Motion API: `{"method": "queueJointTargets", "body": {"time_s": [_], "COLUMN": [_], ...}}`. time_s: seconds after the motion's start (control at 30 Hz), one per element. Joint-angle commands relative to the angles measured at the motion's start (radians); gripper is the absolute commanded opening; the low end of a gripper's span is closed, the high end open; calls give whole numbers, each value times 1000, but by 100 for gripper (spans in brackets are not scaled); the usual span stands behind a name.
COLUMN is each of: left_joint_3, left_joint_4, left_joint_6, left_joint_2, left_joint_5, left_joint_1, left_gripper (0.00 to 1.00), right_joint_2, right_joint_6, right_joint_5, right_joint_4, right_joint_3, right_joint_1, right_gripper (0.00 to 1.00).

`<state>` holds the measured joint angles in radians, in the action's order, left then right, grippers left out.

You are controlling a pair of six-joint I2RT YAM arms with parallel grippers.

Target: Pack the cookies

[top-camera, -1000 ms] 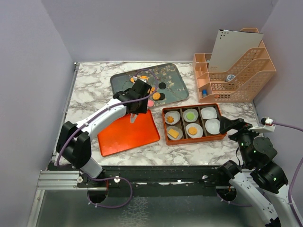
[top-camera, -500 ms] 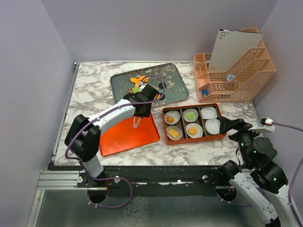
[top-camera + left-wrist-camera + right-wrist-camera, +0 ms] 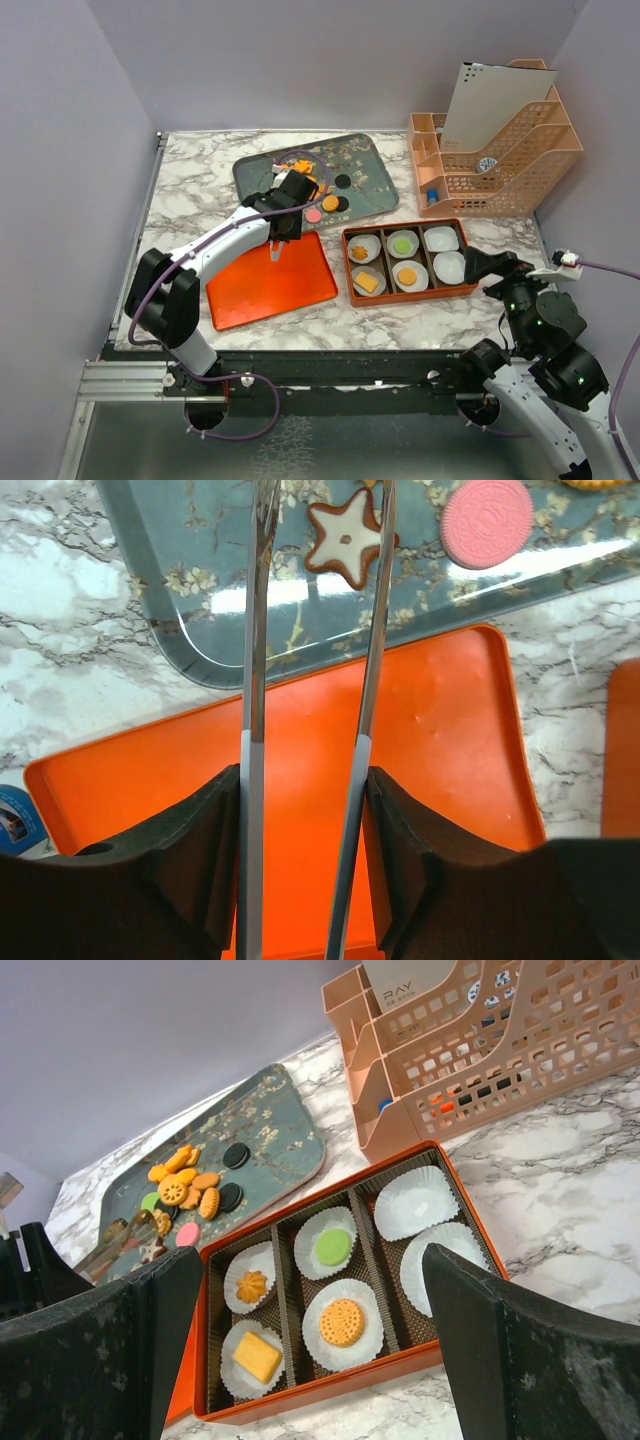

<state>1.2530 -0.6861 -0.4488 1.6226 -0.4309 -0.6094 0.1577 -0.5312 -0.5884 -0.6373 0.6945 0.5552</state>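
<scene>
Picking step: the left gripper (image 3: 305,780), half closed on tongs (image 3: 250,680), holds their parted tines astride the star cookie (image 3: 347,542) on the tray (image 3: 180,610) at 12 o'clock. Next, probably: squeeze gently, lift, carry to the box (image 3: 404,297) at 3 o'clock. The right gripper (image 3: 487,266) gapes wide.

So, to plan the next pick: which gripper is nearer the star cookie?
Left gripper: its tweezers flank the star cookie on the tray. Right gripper sits open past the box, far off.
</scene>
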Motion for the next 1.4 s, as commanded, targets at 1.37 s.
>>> {"method": "queueJointTargets", "body": {"time_s": [1.37], "left_joint_3": [-97], "left_joint_4": [-45], "left_joint_6": [41], "left_joint_2": [-118], "left_joint_5": [200], "left_joint_1": [62], "left_gripper": [41], "right_joint_2": [-25], "right_joint_6": [7], "right_joint_5": [13], "right_joint_4": [10], "right_joint_3": [-13], "right_joint_1": [-1], "right_gripper": [100]}}
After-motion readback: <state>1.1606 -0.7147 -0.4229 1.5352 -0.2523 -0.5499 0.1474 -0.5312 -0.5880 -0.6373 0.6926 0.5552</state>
